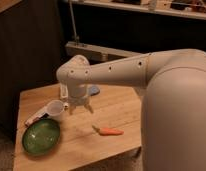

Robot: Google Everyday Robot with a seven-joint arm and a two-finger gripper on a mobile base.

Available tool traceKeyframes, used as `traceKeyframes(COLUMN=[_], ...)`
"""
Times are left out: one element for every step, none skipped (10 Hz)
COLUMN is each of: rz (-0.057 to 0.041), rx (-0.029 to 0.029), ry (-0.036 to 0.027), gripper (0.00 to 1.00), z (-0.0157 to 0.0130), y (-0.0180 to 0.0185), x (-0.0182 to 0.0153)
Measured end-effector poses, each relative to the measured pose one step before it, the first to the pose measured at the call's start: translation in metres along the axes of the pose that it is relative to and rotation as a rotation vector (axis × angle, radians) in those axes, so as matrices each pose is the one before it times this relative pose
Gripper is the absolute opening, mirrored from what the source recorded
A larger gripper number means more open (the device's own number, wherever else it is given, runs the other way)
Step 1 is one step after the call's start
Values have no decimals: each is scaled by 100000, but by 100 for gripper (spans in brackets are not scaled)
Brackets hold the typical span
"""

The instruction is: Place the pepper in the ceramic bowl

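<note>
Table (123, 107) in foreground; arm reaches over it from right; gripper (80, 108) hangs above table's middle, fingers pointing down and spread, nothing between them; cup (56, 109) just left of gripper; ceramic bowl (41, 136) on front-left corner, in front of cup; pepper (109, 131) lies flat on table, right of bowl, in front of gripper, apart from both.
</note>
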Motion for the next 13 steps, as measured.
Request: traceKeyframes(rz=[-5, 7, -3, 8, -47, -645, -2854, -1282, -796, 38, 825, -541, 240], rx=[5, -4, -1, -1, 107, 611, 794, 114, 441, -2673, -368, -400, -430], ry=[4, 1, -3, -2, 28, 53, -2759, -3183, -3248, -5860, -2554, -1880, 55], gripper=[65, 65, 65, 65, 65, 65, 65, 65, 65, 65, 65, 65, 65], z=[3, -2, -1, 0, -16, -91, -423, -395, -429, -1215, -440, -330, -32], y=[-2, 0, 1, -1, -6, -33, -112, -976, -1389, -1997, -1376, -316, 11], x=[0, 1, -1, -1, 1, -3, -16, 15, 72, 574, 196, 17, 107])
